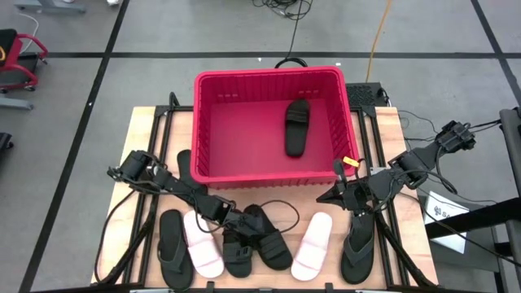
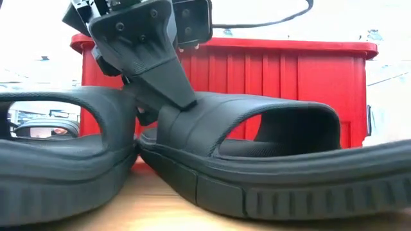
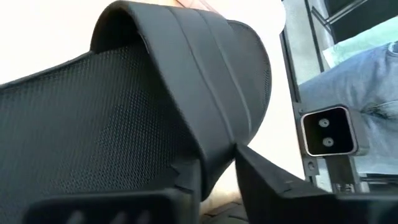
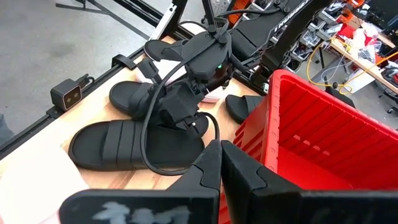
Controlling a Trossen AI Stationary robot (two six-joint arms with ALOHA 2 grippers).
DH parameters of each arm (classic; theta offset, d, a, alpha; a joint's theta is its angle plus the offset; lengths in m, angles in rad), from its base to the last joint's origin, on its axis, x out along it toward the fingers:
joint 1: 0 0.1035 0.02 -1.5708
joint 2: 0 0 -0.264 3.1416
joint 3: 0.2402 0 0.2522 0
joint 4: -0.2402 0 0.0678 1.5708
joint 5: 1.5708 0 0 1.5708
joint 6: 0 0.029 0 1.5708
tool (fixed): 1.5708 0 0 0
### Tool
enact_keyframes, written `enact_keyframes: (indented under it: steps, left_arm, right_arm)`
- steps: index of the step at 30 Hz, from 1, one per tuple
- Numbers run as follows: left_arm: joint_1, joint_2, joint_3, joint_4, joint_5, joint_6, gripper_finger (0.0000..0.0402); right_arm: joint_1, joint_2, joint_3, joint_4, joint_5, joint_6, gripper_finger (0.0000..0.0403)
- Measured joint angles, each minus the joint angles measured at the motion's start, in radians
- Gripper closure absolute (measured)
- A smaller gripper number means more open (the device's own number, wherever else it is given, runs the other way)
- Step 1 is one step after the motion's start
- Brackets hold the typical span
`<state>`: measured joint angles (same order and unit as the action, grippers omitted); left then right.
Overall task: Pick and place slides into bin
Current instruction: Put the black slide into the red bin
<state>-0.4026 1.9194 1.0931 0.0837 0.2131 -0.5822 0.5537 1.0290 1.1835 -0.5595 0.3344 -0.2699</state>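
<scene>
A red bin stands at the table's far middle with one black slide lying on its floor. Several slides lie in a row along the near edge: a black flip-flop, a pink-white slide, two black slides, a white slide and a black flip-flop. My left gripper is down on the right-hand black slide. My right gripper is shut and empty, beside the bin's near right corner. My left gripper has the black slide's wide strap at its edge, pinched between the two fingers. It comes slanting down from the table's left. The slide's sole rests flat on the table.
Another black sandal lies on the table next to the bin's left wall. A small camera block sits at the table's near edge. A person's leg in jeans shows beyond the table. The bin's tall wall stands close to my right gripper.
</scene>
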Motion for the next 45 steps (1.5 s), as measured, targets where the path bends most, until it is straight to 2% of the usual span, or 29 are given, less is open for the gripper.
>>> enact_keyframes:
  steps: [2,4,11,16,20,24,28,32,36,40,45]
  left_arm:
    - [0.0,0.0,0.0,0.002,0.005,-0.001,0.0374]
    - [-0.002,0.0,0.0,0.012,0.008,-0.008,0.0391]
    - [0.0,-0.028,-0.001,0.069,0.026,-0.041,0.0398]
    - [0.003,-0.129,-0.001,0.066,0.018,-0.086,0.0399]
    - [-0.001,-0.237,-0.001,0.061,-0.03,-0.146,0.04]
    - [-0.015,-0.352,-0.001,0.06,-0.17,-0.191,0.04]
    - [-0.044,-0.461,-0.001,0.082,-0.427,-0.154,0.0401]
    - [-0.068,-0.519,-0.001,0.186,-0.736,0.02,0.0401]
    - [-0.076,-0.523,-0.001,0.374,-0.937,0.256,0.0401]
    - [-0.06,-0.505,0.0,0.499,-1.002,0.421,0.0401]
    - [-0.042,-0.503,0.0,0.645,-0.975,0.664,0.0401]
  right_arm:
    - [0.0,0.0,0.0,0.0,0.0,0.0,0.0403]
    - [0.0,0.0,0.0,0.0,0.0,0.0,0.0403]
    - [0.0,0.0,0.0,0.0,0.0,0.0,0.0403]
    - [0.0,0.0,0.0,0.0,0.0,-0.005,0.0403]
    - [0.0,0.0,0.0,-0.011,0.0,-0.005,0.0403]
    - [0.023,-0.004,0.0,-0.034,-0.003,-0.006,0.0403]
    - [0.061,-0.009,0.001,-0.036,0.0,0.009,0.0403]
    - [0.091,-0.005,0.001,-0.034,0.001,0.024,0.0403]
    - [0.092,0.007,0.001,0.001,0.012,0.023,0.0403]
    - [0.079,0.018,-0.03,0.145,0.125,0.0,0.0403]
    - [0.049,0.019,-0.153,0.524,0.262,-0.055,0.0403]
